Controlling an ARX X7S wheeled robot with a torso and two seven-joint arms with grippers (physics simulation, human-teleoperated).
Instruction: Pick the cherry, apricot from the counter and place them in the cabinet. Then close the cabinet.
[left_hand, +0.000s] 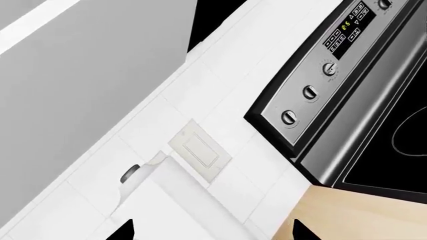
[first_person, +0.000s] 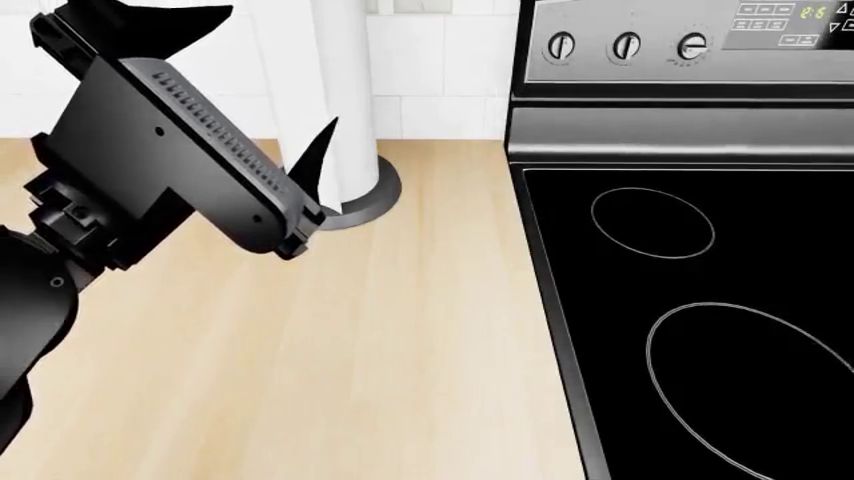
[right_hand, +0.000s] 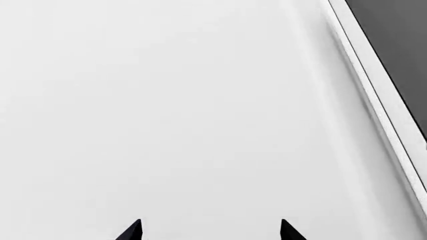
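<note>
The cherry and the apricot are out of view in all three views. The underside of a wall cabinet can be made out in the left wrist view. The light wood counter (first_person: 334, 350) lies bare under my left gripper (first_person: 260, 85), which is raised at the upper left of the head view, open, with nothing between its fingers. In the left wrist view the left gripper (left_hand: 213, 232) shows only two black tips set wide apart, facing the tiled wall. My right gripper (right_hand: 210, 232) is open and empty too, close to a plain white panel (right_hand: 167, 110). It does not appear in the head view.
A white paper-towel roll (first_person: 340, 90) on a grey round base stands against the tiled wall just behind the left gripper. A stove with a black glass top (first_person: 694, 330) and knob panel (first_person: 627, 45) fills the right. A wall outlet (left_hand: 200, 150) sits beside the roll.
</note>
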